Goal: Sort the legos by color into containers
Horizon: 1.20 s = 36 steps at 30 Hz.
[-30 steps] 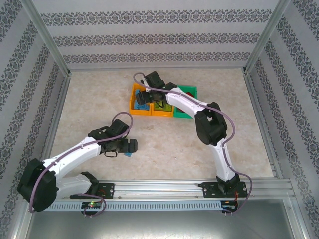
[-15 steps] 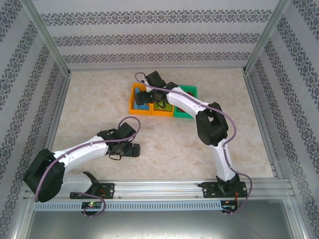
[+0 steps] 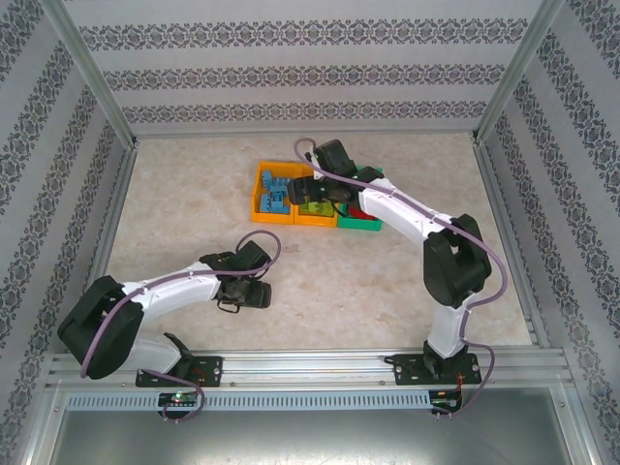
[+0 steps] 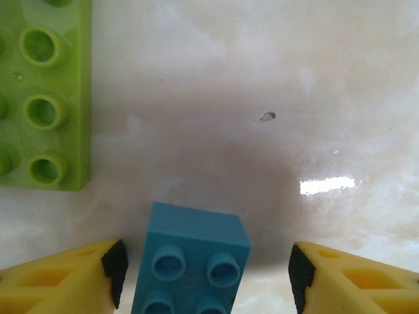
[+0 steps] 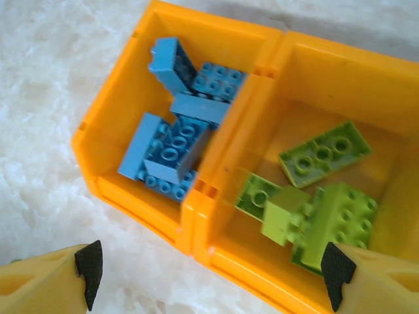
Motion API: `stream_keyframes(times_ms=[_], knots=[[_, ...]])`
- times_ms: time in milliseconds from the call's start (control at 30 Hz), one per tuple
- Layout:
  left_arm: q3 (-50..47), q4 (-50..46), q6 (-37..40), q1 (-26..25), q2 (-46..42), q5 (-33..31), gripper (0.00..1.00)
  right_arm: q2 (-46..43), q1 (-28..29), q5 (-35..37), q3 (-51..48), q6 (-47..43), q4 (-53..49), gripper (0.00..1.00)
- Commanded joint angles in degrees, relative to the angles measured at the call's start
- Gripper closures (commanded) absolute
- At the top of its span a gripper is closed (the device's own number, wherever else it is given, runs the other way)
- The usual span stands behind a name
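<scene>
Swung rightward since before, the right fingers [image 3: 313,190], spread and empty, hang above the orange containers [image 5: 134,204] of sorted legos [image 5: 171,149]. A blue lego [image 4: 193,258] lies on the counter [image 4: 262,72] between the parted left fingers [image 3: 257,295], likely about to be gripped.

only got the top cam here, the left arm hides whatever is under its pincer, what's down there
observer: A blue brick sits studs up on the table between the open fingers of the left pincer, with a gap on each side.
operator: anything else near it
observer: A light green brick lies flat, studs up, beyond the blue one and off to one side, not touching it.
operator: is the right pincer carrying anything
observer: No, the right pincer is open and empty, above the left orange bin of blue bricks and the middle orange bin of green bricks.
</scene>
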Motion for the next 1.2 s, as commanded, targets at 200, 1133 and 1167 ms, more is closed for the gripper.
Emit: stream_keyframes(times_ms=[200,1133,1167], knots=[[1.20,1.95,-0.55,-0.83,2.12,-0.40,0.58,-10.40,-3.76,3.35,-12.90,1.48,2.70,0.11],[48.46,-4.59,13.11,14.69,27.66,-0.49,0.65,-29.77,-1.35,6.78,-46.49,5.63,15.93,0.10],[49.96,-4.63,13.24,15.13,29.15,-0.40,0.65,-30.49,-1.40,6.92,-47.10,5.74,15.90,0.10]])
